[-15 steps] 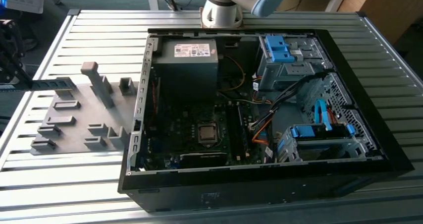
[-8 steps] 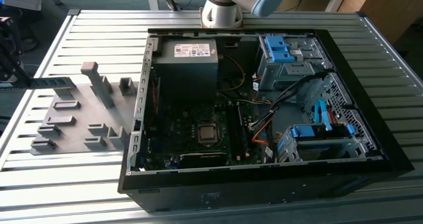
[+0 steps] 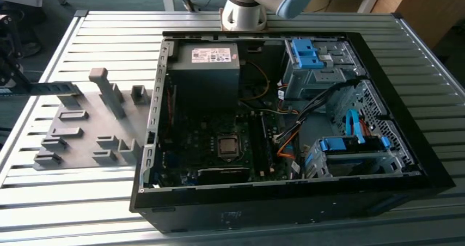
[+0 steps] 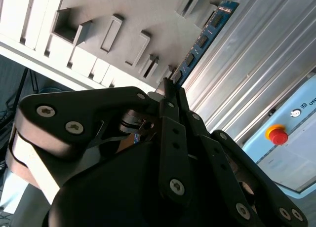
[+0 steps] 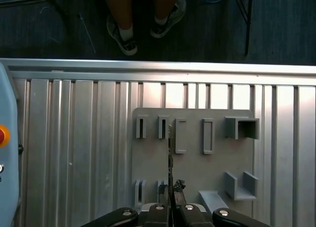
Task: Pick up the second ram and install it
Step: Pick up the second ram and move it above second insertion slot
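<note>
The claw (image 4: 168, 86) is closed tight on the second ram (image 4: 207, 32), its dark fingers (image 4: 174, 138) pinching the blue stick nearer its middle. Much of the stick, with its row of dark chips, juts straight out past the fingertips. In the first wrist view the claw (image 5: 174, 190) holds the second ram (image 5: 170, 153) edge-on, so it reads as a thin dark line. There it crosses the grey holder plate (image 5: 192, 168) between two of the plate's raised slot blocks. The stick is held clear above the plate.

The holder plate (image 4: 148, 10) lies flat on the ribbed aluminium surface (image 5: 74, 138). A red push button (image 4: 277, 135) sits on a pale blue panel beside that surface. Beyond the surface's far rail a person's shoes (image 5: 123, 39) stand on a dark floor.

In the exterior view the holder plate (image 3: 80, 142) sits at the exterior view's left on the surface (image 3: 109, 34), with grey blocks standing up from it. Just beside it, filling the middle and the exterior view's right, lies the open black computer case (image 3: 291, 202). Inside are a green motherboard (image 3: 182, 159), a grey power supply (image 3: 207, 66) and bright blue drive-bay latches (image 3: 305, 53). The arm's base (image 3: 243, 9) stands at the top middle of the frame, behind the case.
</note>
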`<act>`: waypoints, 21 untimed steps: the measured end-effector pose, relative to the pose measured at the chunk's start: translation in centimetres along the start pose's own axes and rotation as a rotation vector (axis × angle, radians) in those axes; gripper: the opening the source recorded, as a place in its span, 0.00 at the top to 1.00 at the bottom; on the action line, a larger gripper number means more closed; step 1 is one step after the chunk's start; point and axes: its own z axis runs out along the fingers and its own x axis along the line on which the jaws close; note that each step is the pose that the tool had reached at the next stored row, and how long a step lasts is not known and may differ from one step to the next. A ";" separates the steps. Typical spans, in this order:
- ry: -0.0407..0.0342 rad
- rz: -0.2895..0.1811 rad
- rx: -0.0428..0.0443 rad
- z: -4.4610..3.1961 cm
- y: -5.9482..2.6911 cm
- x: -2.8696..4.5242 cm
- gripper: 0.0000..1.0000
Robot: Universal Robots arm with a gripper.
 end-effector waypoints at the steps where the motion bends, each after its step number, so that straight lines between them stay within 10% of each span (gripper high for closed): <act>1: 0.0000 0.000 0.0000 -0.09 0.00 0.00 0.86; 21: 0.0001 0.000 -0.0001 -1.05 0.01 -0.01 0.86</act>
